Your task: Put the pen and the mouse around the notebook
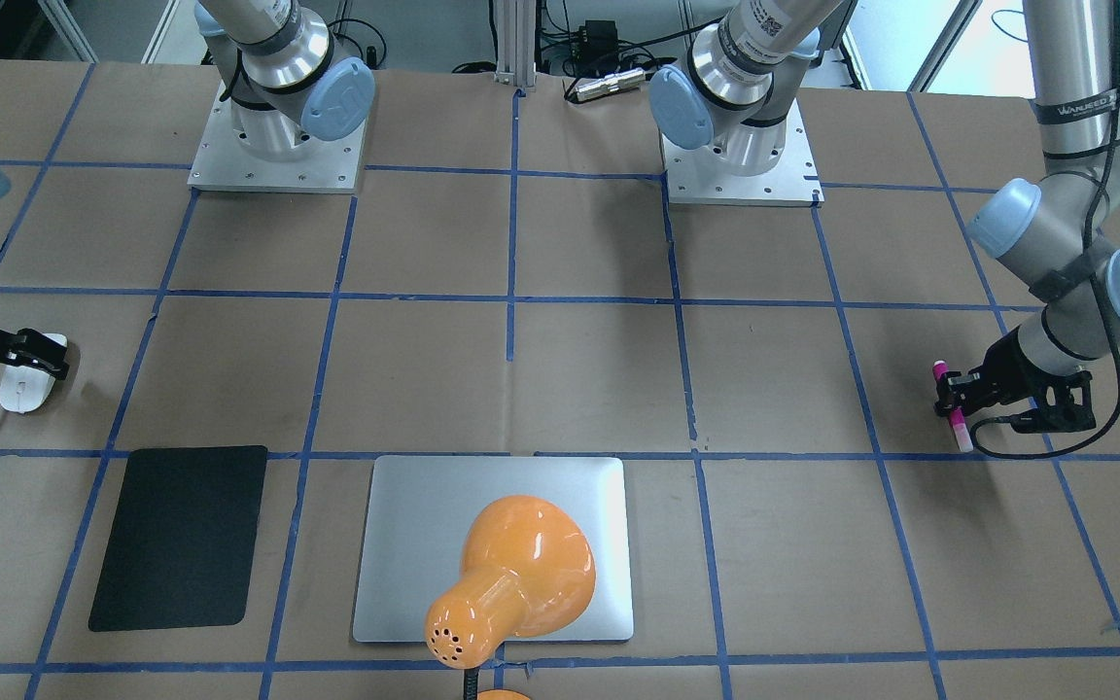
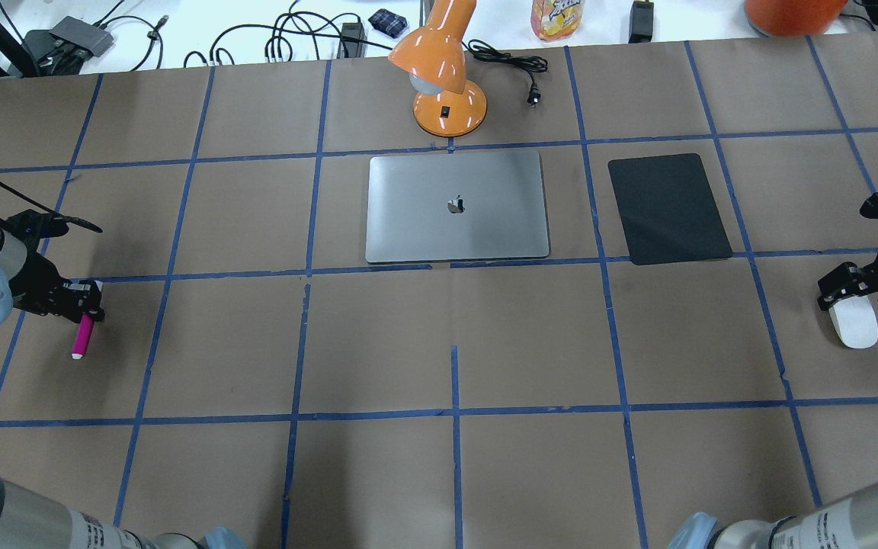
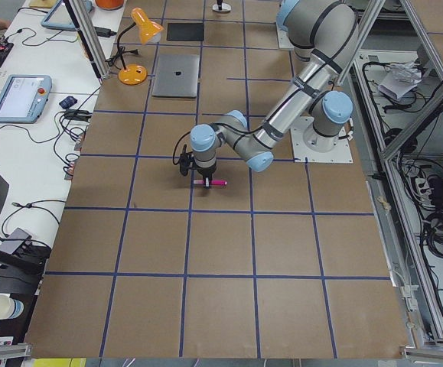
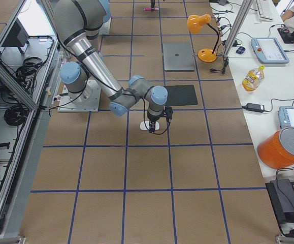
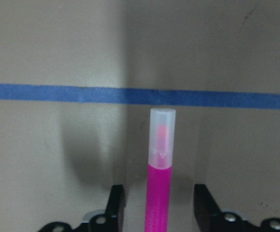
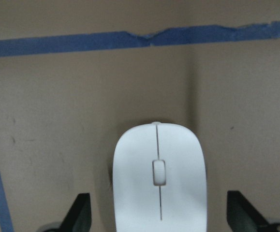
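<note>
Brown paper with a blue tape grid covers the table (image 2: pixel 378 343); the notebook (image 2: pixel 456 206) lies at its far middle, the pen (image 2: pixel 83 335) well off to its left and the mouse (image 2: pixel 853 326) well off to its right, past a black mat (image 2: pixel 669 207). Each lies flat, centred between spread jaws: the left gripper (image 5: pixel 159 199) straddles the pen across its long axis, the right gripper (image 6: pixel 160 203) straddles the mouse's width, with gaps on both sides. Closing alone should secure both.

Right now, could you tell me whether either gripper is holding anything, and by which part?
Nothing is held: the left gripper straddles the pen, the right gripper the mouse, both open.
</note>
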Robot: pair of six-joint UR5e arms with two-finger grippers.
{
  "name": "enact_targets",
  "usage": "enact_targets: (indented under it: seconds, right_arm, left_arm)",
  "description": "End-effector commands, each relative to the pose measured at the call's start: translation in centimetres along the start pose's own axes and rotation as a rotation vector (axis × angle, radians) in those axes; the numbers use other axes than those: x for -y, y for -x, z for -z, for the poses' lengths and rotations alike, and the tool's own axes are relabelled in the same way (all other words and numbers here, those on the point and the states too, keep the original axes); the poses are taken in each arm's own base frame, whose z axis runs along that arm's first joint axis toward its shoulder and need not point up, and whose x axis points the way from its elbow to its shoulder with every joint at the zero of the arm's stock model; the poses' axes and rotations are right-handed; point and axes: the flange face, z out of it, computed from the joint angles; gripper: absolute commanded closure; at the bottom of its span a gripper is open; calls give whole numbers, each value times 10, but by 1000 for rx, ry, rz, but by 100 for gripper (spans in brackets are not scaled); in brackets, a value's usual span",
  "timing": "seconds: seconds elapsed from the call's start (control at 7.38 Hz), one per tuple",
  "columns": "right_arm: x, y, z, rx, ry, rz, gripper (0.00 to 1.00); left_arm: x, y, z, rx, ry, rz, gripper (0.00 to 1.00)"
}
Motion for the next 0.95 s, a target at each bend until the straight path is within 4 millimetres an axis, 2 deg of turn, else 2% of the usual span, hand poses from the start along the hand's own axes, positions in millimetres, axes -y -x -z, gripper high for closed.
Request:
enact_targets:
  seconds: [0.0, 0.27, 0.41, 0.54, 0.68, 0.81]
  right_arm:
    - [-1, 1, -2, 4, 6, 2, 8]
    - [-2, 1, -4, 3, 18, 2, 25]
    - [-2, 0, -3, 0, 20, 2, 43]
    - [-3, 1, -2, 1, 22, 3, 63]
    - [-3, 1, -2, 1, 22, 3, 76]
    - [-2, 1, 6, -9, 9, 5, 77]
  left_arm:
    - [2, 2, 3, 5, -6, 2, 100]
    - [12, 8, 20, 32, -32, 0, 100]
    - [17, 10, 32, 72, -38, 19, 100]
    - [24, 14, 50, 82, -59, 120, 100]
    - [28, 5, 53, 69, -51, 130, 100]
    - [32, -18, 56, 60, -42, 140, 100]
